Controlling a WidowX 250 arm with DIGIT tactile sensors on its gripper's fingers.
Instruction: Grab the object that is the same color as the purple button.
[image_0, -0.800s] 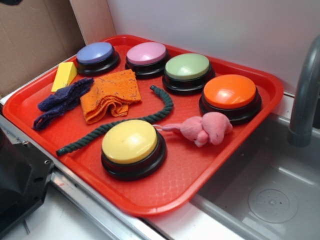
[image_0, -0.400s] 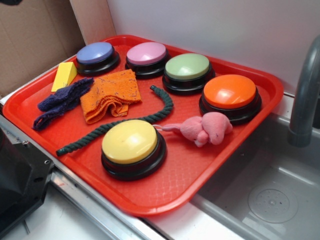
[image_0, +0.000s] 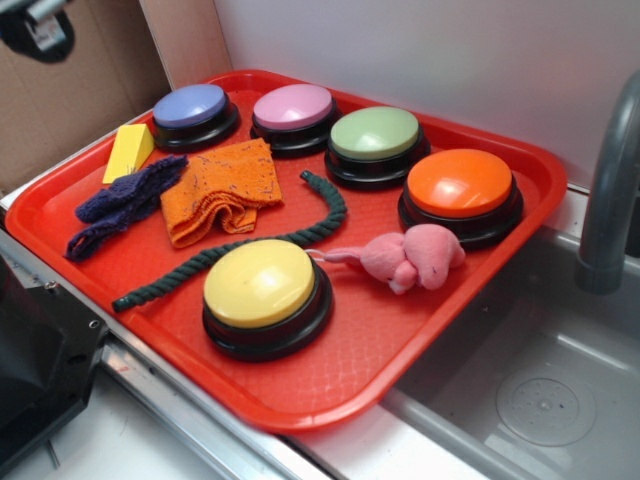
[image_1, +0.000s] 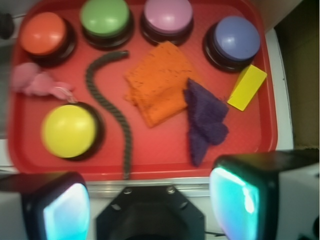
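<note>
Exterior view first: only a sliver of the arm (image_0: 38, 25) is being shown, poking in at the top left corner, high up over the cardboard and well off the red tray (image_0: 520, 150). From here it can't be told whether the claw is wide or narrow. The dark purple cloth (image_0: 122, 202) is being seen lying flat on the tray's left part, crumpled and long, just beside the orange cloth (image_0: 222, 187) and just in front of the yellow wedge (image_0: 128, 150). The purple button (image_0: 192, 108) is sitting at the back left, next to the pink button (image_0: 294, 108). Nothing is being touched by the arm.

Wrist view, flipped around: the claw (image_1: 150, 200) is being held up above the near edge of the tray (image_1: 165, 157), looking down on everything. Its two pads, one (image_1: 65, 210) on the left of the picture and one (image_1: 242, 197) on the right, are being kept wide apart with nothing between them. The purple cloth (image_1: 204, 117) is lying above the right-hand pad in the picture, touching the orange cloth (image_1: 160, 82), with the yellow wedge (image_1: 247, 87) near its other side. The purple button (image_1: 236, 37) is sitting in the top right, beyond the cloth. The green rope (image_1: 112, 107) is curving down the middle of the tray.
</note>
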